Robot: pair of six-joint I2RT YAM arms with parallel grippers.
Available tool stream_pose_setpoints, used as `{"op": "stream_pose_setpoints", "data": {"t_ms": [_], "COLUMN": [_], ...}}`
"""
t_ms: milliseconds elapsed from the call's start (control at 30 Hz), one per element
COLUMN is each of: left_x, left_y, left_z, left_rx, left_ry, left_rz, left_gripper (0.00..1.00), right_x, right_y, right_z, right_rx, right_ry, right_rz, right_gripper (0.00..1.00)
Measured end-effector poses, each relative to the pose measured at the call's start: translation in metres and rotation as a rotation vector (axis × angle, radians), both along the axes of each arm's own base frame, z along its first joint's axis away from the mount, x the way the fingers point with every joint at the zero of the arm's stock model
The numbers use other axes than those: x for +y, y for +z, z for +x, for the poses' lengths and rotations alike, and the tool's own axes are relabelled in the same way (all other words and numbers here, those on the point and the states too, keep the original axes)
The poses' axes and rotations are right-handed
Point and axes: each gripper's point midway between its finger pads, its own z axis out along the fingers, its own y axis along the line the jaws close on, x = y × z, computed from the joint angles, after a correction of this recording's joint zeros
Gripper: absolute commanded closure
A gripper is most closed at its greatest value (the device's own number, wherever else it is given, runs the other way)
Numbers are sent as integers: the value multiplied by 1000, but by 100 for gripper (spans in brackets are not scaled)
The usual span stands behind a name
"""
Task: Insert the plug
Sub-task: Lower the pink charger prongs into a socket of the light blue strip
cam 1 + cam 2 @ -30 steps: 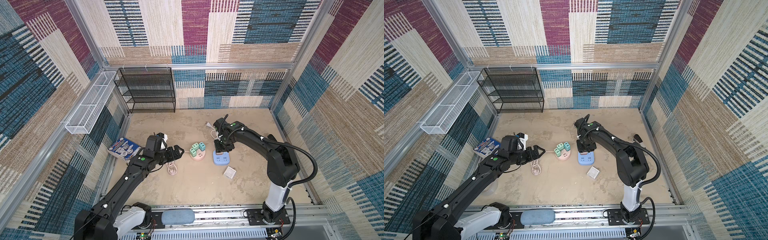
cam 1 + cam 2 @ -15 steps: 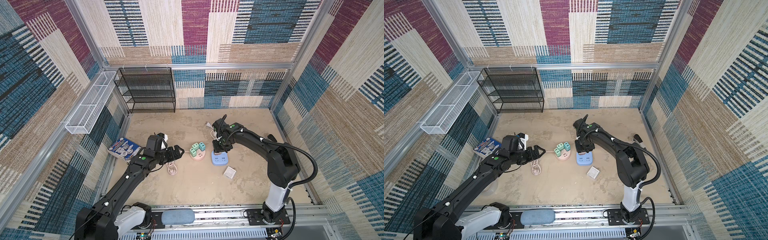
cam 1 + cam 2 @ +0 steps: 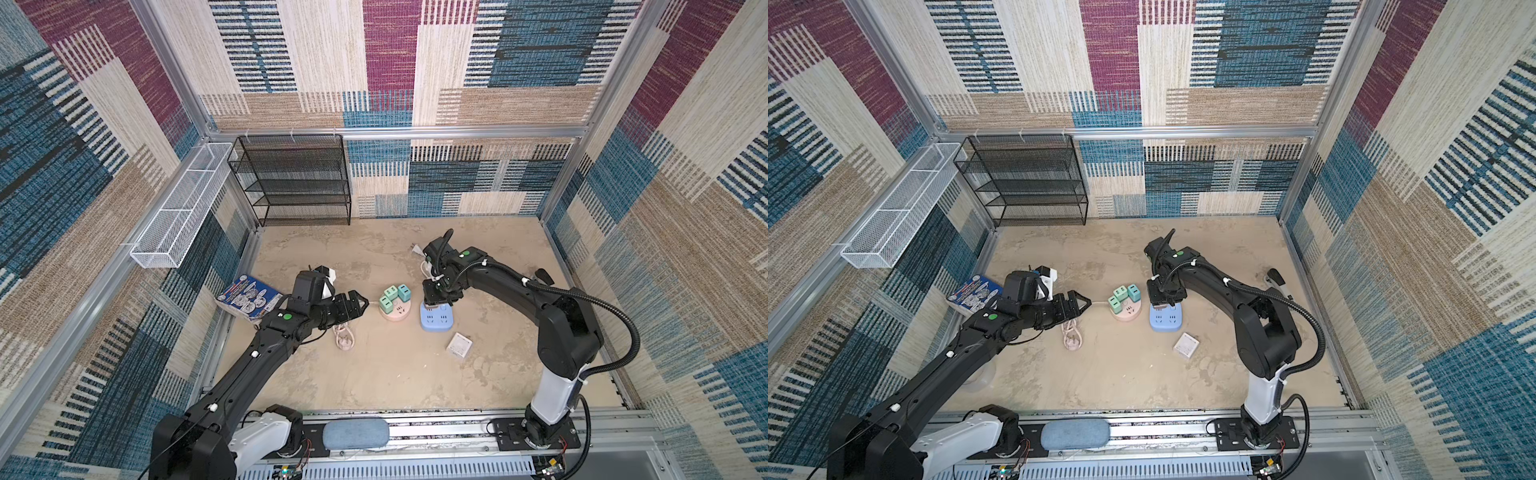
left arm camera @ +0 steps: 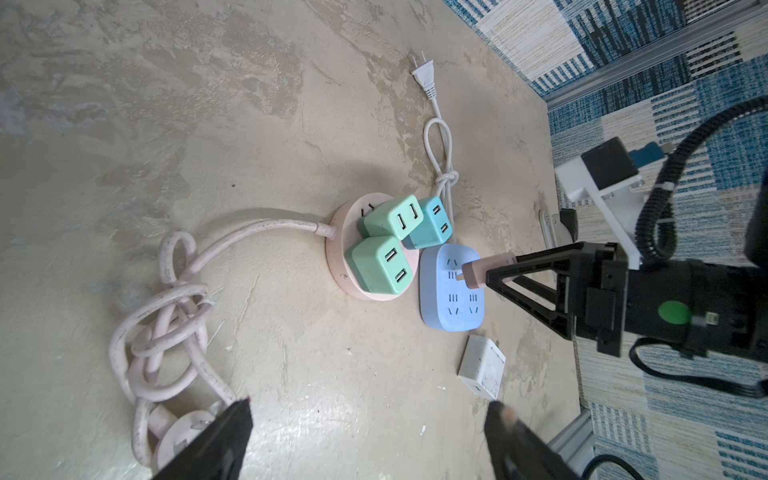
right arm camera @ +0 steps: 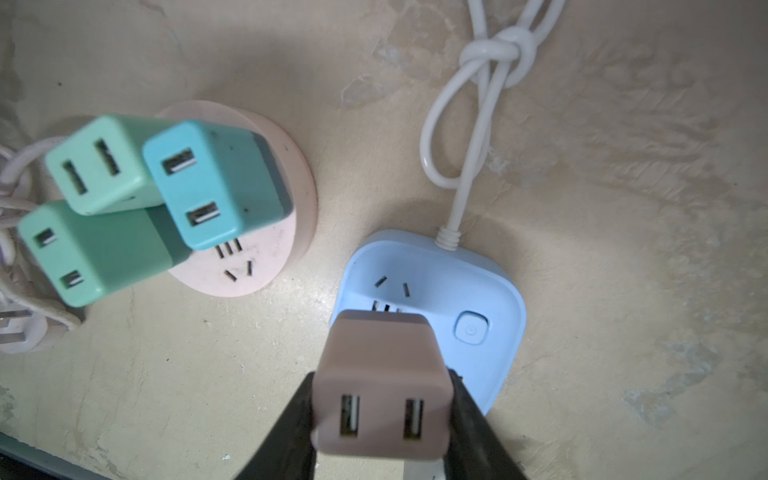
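Just right of the worktop's middle, the right fingers are clamping a dusty-pink plug and holding it prongs-down just over the blue power strip, though whether the prongs are touching its face I cannot tell. Nearer the left side, the left fingers are hanging wide apart above the knotted pink cord, near the round pink hub carrying three greenish chargers.

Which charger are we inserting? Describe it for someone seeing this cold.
Find the pale blue square power strip on the beige floor, right of the round pink socket hub. Over it, the right gripper's jaws hold a dusty-pink cube charger; the hub's cube chargers are green or teal.
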Motion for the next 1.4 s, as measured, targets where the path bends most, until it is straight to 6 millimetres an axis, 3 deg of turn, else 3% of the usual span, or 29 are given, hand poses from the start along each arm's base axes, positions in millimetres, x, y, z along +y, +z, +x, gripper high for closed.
{"op": "stream_pose_setpoints", "data": {"t_ms": [1000, 1400], "left_x": [0, -1], "left_y": [-4, -4], "left_z": [-2, -3], "left_rx": [10, 13], "left_ry": [0, -5], "left_rz": [0, -4], "left_gripper": [8, 8], "right_x": [-1, 8], "right_y": [-11, -15], "right_z": [-2, -4], "right_rx": [-50, -68], "right_ry": [-25, -27], "right_rz": [-71, -69], "right_gripper": [100, 100]}}
